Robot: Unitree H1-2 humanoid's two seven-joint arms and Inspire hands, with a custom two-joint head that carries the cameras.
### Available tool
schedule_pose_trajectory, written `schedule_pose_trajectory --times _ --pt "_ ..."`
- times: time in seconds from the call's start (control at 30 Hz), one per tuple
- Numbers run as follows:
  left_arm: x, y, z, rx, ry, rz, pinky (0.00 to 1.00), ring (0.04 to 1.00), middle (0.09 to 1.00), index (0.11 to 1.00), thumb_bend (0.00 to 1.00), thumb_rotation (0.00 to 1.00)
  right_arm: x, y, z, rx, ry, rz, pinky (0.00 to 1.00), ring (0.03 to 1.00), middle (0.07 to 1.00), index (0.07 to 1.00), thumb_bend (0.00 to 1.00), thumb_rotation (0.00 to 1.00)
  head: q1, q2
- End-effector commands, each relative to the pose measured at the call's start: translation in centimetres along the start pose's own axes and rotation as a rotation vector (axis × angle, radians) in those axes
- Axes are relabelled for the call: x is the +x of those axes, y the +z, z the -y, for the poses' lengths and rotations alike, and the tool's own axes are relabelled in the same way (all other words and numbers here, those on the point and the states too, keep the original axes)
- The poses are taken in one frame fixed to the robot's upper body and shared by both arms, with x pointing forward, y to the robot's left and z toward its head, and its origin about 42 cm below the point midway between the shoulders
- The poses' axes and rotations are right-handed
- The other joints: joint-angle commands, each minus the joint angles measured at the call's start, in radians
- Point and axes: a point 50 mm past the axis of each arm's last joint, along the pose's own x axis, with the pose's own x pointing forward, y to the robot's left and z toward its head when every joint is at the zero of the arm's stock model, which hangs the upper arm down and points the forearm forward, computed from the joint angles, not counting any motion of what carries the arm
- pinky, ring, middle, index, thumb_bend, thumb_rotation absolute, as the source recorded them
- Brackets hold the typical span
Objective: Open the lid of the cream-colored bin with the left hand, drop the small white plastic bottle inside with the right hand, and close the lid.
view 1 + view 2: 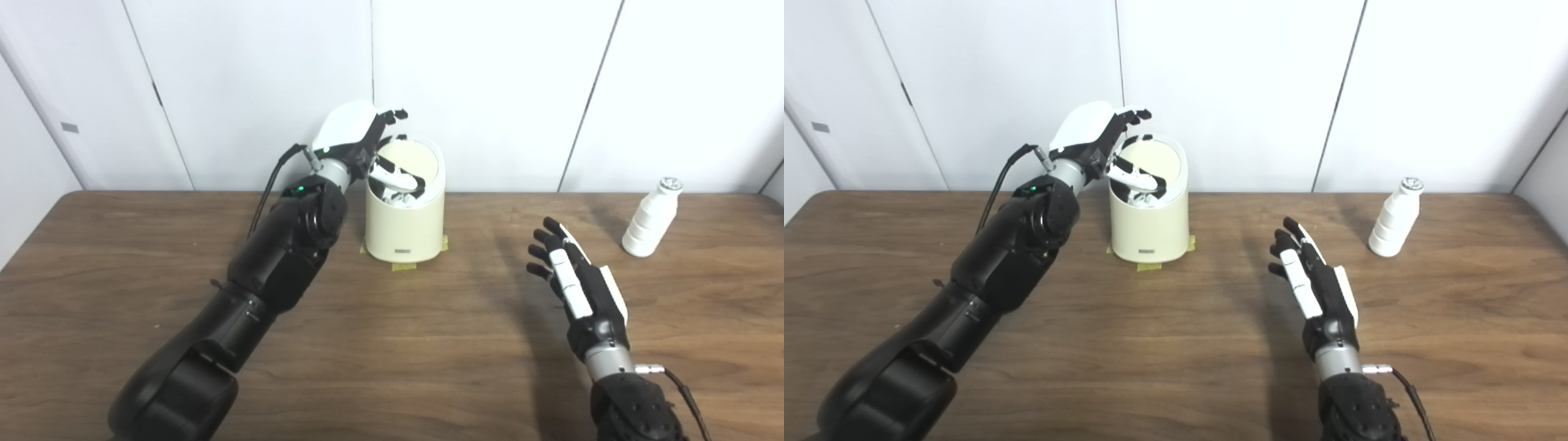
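The cream-colored bin (404,229) stands at the back middle of the table. Its lid (411,160) is tipped up, inner face toward me. My left hand (361,138) is at the lid's left edge, fingers behind its top rim and thumb across the opening, holding it up. White crumpled contents (395,199) show inside the bin. The small white plastic bottle (652,217) stands upright at the far right, by itself. My right hand (576,282) hovers open over the table between bin and bottle, fingers stretched out, holding nothing.
Yellow tape (404,266) marks the bin's base. The brown wooden table (392,355) runs wide in front. White wall panels (490,86) stand close behind bin and bottle.
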Motion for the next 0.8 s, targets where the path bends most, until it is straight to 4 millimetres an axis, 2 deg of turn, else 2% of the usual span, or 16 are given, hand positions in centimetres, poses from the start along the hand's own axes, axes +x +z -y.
schedule_pose_trajectory --times 0.0,0.1,0.27,0.4,0.53,0.7,0.77 --pt "0.4 1.0 -1.8 -0.026 0.027 0.016 0.7 0.819 0.831 0.867 0.93 0.0 1.0 2.0 -0.2 0.016 0.008 0.095 0.79 0.861 0.895 0.914 0.56 0.82 0.002 0.002" --pt "0.4 1.1 -2.9 -0.104 0.043 0.004 0.69 0.813 0.822 0.864 0.92 0.0 1.0 2.0 -0.1 0.022 0.009 0.093 0.8 0.862 0.895 0.912 0.56 0.81 0.003 0.002" --pt "0.3 1.5 -4.7 -0.157 0.064 0.023 0.6 0.74 0.818 0.872 0.9 0.0 1.1 1.8 0.0 0.019 0.008 0.092 0.79 0.856 0.892 0.907 0.55 0.81 0.007 0.003" --pt "0.5 1.8 -5.8 -0.153 0.079 0.039 0.6 0.721 0.798 0.865 0.91 0.0 1.2 1.6 0.0 0.01 0.012 0.089 0.79 0.855 0.892 0.908 0.55 0.81 0.007 0.004" --pt "0.8 2.2 -6.4 -0.115 0.079 0.049 0.6 0.737 0.815 0.874 0.91 0.0 1.2 1.5 0.0 0.007 0.013 0.088 0.78 0.849 0.89 0.907 0.56 0.82 0.009 0.001" --pt "1.4 2.5 -6.9 -0.076 0.065 0.048 0.73 0.828 0.825 0.874 0.91 0.0 1.2 1.6 -0.2 0.013 0.015 0.088 0.78 0.849 0.89 0.905 0.55 0.81 0.007 0.002" --pt "1.6 2.7 -7.0 -0.069 0.059 0.046 0.73 0.837 0.826 0.872 0.92 0.0 1.2 1.7 -0.3 0.014 0.013 0.088 0.78 0.849 0.891 0.903 0.55 0.8 0.008 0.001"
